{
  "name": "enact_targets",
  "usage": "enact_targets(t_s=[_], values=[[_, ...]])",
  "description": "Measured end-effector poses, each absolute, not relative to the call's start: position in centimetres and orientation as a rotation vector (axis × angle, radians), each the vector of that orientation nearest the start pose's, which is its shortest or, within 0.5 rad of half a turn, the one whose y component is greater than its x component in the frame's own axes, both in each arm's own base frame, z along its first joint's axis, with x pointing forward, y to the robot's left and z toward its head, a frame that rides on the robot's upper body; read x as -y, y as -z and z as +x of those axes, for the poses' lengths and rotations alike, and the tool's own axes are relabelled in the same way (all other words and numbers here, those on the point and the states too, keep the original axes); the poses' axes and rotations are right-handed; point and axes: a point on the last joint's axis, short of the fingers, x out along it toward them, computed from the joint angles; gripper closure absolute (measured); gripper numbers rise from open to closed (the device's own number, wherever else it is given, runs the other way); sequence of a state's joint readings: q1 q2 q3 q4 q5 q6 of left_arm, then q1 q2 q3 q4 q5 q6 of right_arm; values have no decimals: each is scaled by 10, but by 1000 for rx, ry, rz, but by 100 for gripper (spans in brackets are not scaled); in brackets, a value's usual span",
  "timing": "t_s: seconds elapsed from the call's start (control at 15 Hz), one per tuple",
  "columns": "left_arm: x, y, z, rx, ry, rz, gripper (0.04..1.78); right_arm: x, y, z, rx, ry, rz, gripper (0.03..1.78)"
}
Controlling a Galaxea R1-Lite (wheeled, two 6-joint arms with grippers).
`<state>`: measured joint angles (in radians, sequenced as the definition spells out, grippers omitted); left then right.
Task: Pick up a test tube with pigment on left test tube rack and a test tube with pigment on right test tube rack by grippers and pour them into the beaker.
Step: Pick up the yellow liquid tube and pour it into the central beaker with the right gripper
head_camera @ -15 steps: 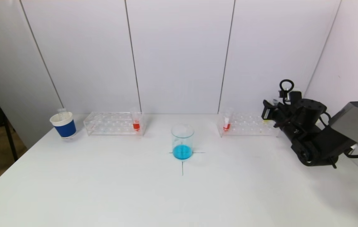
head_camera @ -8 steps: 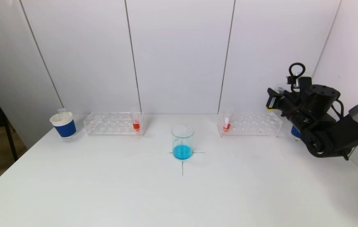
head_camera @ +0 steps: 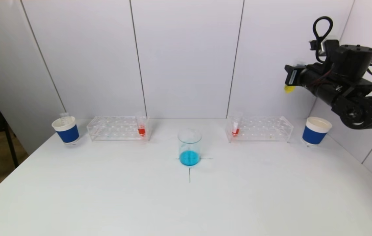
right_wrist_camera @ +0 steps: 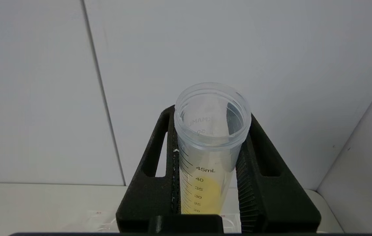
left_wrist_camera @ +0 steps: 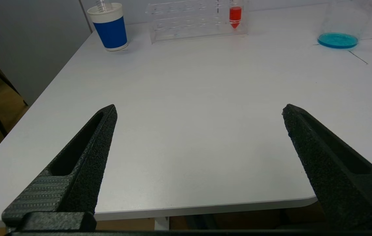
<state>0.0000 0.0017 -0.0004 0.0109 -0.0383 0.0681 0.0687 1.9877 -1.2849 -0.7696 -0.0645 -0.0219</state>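
Observation:
My right gripper (head_camera: 291, 79) is high above the table's right end, shut on a clear graduated test tube with yellow pigment (right_wrist_camera: 205, 164); its yellow tip (head_camera: 289, 88) shows below the fingers. The beaker (head_camera: 189, 147) with blue liquid stands at the table's centre on a cross mark. The left rack (head_camera: 118, 128) holds a red-pigment tube (head_camera: 141, 126). The right rack (head_camera: 259, 128) holds a red-pigment tube (head_camera: 235, 126). My left gripper (left_wrist_camera: 199, 113) is open and empty over the table's near edge, out of the head view; the left rack (left_wrist_camera: 199, 19) and the beaker (left_wrist_camera: 338, 32) show far ahead of it.
A blue and white paper cup (head_camera: 66, 130) with an empty tube stands left of the left rack. Another blue cup (head_camera: 315, 131) stands right of the right rack, near the side wall. White wall panels close the back.
My right arm has risen from the right rack's far end to well above the table, carrying the yellow tube up. The right blue cup is now uncovered.

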Motion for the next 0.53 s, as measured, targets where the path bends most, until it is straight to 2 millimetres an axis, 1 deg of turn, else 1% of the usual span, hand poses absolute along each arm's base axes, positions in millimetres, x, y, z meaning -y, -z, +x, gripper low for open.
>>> enact_targets(t_s=[0.07,0.2,0.4,0.53], values=[[1,-75,-23,-11,39,68,6,-31,-238,401,63,-41,-29,127],[1,-75,-23,-11,39,68,6,-46,-262,393,90,-163,-63,127],[1,-74,-23,-11,40,68,6,-80,-294,382,195,-276,-126,127],[1,-74,-23,-11,40,68,6,-102,-308,376,243,-366,-159,127]])
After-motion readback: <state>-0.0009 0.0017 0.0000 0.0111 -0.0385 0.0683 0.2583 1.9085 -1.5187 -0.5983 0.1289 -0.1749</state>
